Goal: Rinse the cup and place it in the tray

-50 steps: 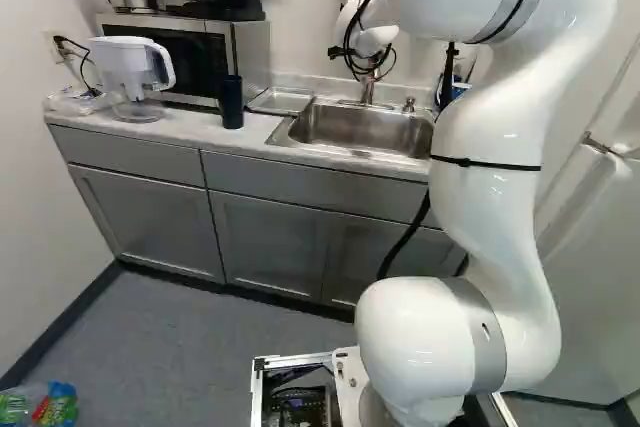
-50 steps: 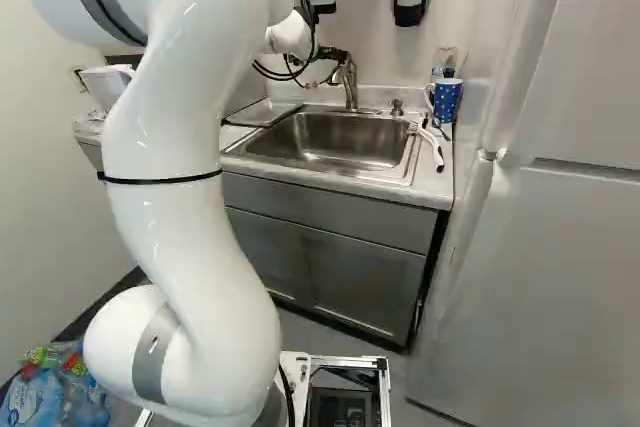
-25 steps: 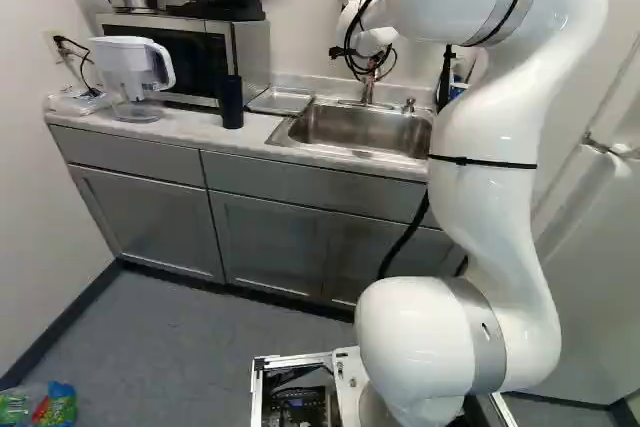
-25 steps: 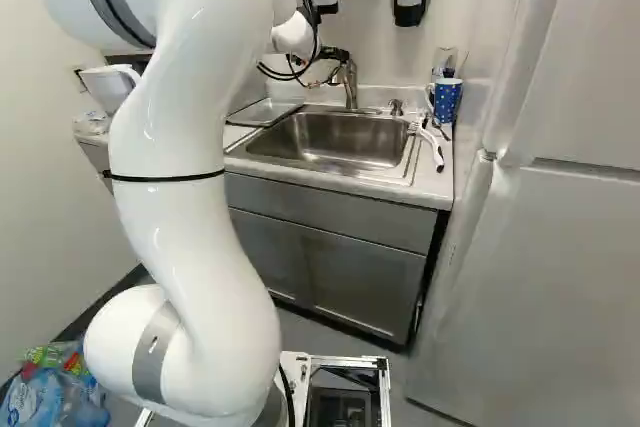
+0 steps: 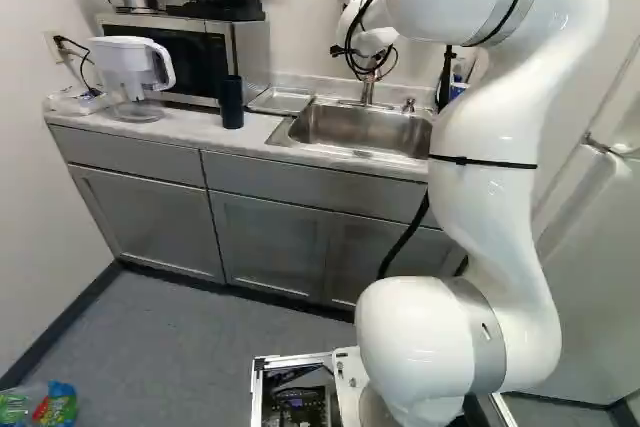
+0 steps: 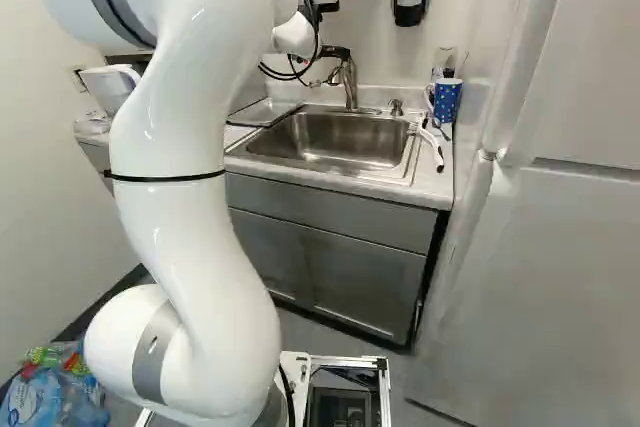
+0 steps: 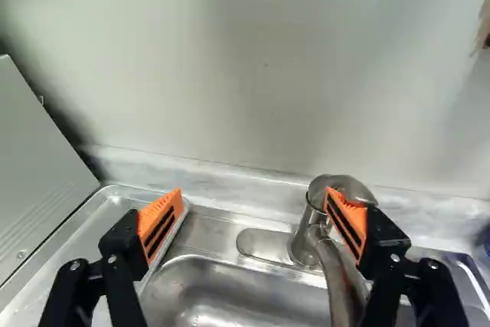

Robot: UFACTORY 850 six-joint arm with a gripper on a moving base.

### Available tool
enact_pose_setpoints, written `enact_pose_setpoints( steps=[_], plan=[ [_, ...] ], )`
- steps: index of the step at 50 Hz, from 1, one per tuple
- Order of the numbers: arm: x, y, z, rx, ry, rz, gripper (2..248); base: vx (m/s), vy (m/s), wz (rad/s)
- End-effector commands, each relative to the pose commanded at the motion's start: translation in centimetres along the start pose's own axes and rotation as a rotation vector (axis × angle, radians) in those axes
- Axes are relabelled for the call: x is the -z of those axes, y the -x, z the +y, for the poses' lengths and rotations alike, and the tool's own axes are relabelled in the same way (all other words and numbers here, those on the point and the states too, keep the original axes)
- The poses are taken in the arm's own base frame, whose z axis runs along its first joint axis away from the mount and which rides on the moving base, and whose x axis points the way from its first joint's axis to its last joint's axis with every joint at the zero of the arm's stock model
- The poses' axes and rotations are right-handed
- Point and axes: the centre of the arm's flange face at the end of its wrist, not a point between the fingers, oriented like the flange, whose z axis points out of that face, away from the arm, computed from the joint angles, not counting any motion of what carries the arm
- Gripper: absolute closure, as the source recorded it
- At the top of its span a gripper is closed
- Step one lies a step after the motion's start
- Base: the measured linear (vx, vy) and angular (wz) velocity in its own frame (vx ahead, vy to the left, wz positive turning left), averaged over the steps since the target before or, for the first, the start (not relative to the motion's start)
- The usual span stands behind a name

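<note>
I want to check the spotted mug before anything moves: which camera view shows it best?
The right base view: the mug stands clear of the arm beside the sink, its spots and handle visible. The left base view shows only a blue sliver past the arm; the wrist view has a blue patch at its edge, too little to identify.

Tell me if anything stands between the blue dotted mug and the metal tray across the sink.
Yes: the faucet at the sink's back edge, plus a short metal fixture nearer the mug. The open gripper also hovers by the faucet, between mug and tray.
</note>
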Motion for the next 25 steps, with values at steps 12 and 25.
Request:
enact_pose_setpoints(
  steps=[12, 25],
  plan=[
    [-0.5, -0.5, 0.4, -0.001, 0.005, 0.052, 3, 0.0, 0.0, 0.0],
    [-1.4, -1.2, 0.6, -0.002, 0.008, 0.119, 3, 0.0, 0.0, 0.0]
  ],
)
